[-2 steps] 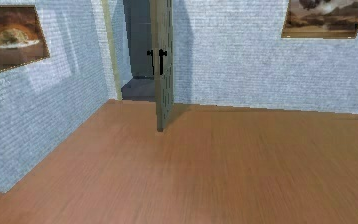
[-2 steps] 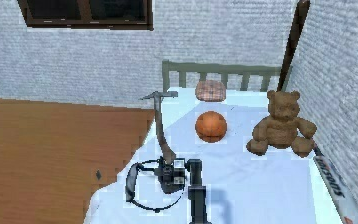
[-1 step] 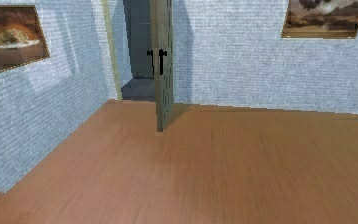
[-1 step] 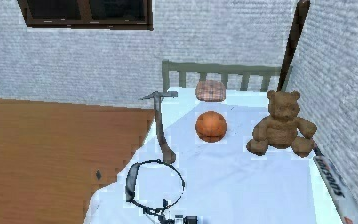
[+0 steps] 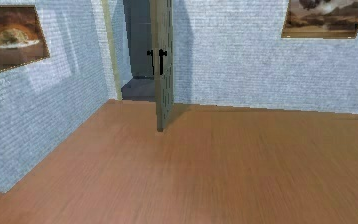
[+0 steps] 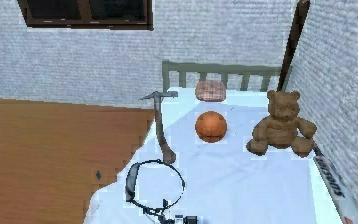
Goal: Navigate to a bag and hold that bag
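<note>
In the arm side view my gripper [image 6: 147,186] shows as a dark loop of thin fingers low over a white bed sheet [image 6: 237,175]. Two small white marked squares [image 6: 177,217] sit at the bottom edge. A thin brown rod [image 6: 164,130] with a grey crosspiece on top stands just beyond the fingers. I cannot tell whether the gripper holds anything. Nothing here has the clear shape of a bag.
On the bed lie an orange ball [image 6: 211,126], a brown teddy bear [image 6: 282,124] and a pinkish pillow [image 6: 212,91] by the green headboard [image 6: 222,72]. Wood floor [image 6: 57,150] lies to its left. The forward view has a door ajar [image 5: 164,65] and framed pictures [image 5: 15,38].
</note>
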